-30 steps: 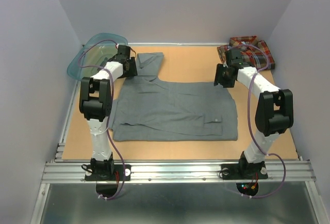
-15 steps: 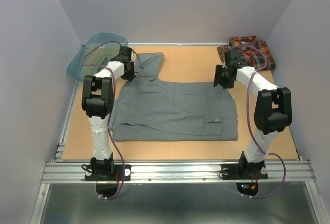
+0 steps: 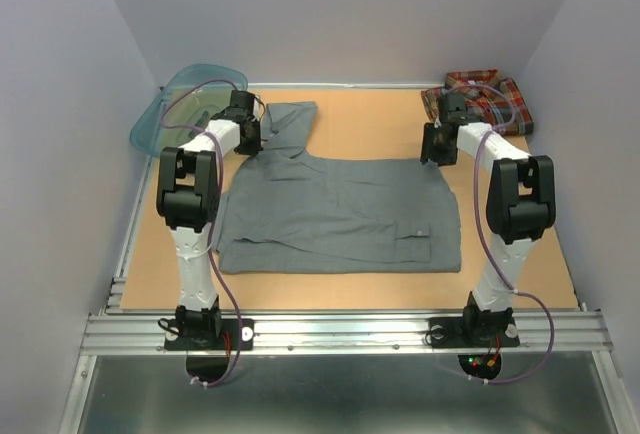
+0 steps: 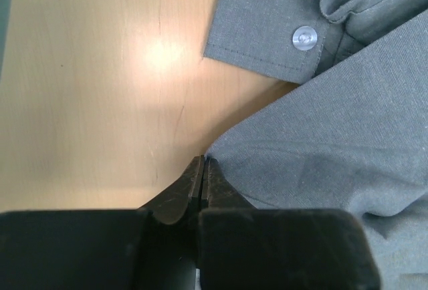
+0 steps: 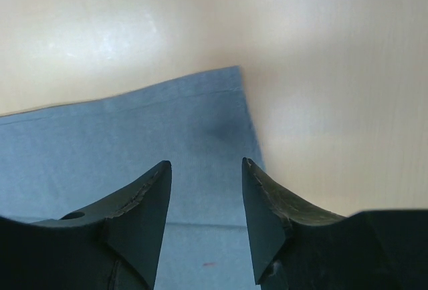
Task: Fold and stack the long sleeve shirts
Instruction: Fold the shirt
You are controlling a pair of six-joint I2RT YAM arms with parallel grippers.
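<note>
Left hand (image 4: 203, 161) pinched tight on the grey shirt (image 4: 321, 163) edge; right hand (image 5: 206, 164) hovers half-open over its corner, plaid shirt (image 3: 492, 99) folded beyond.

Flat grey shirt (image 3: 340, 214), folded plaid shirt (image 3: 495, 99)

1 teal plastic basin (image 3: 190, 84) at far-left corner of tan tabletop (image 3: 370, 124).
</note>
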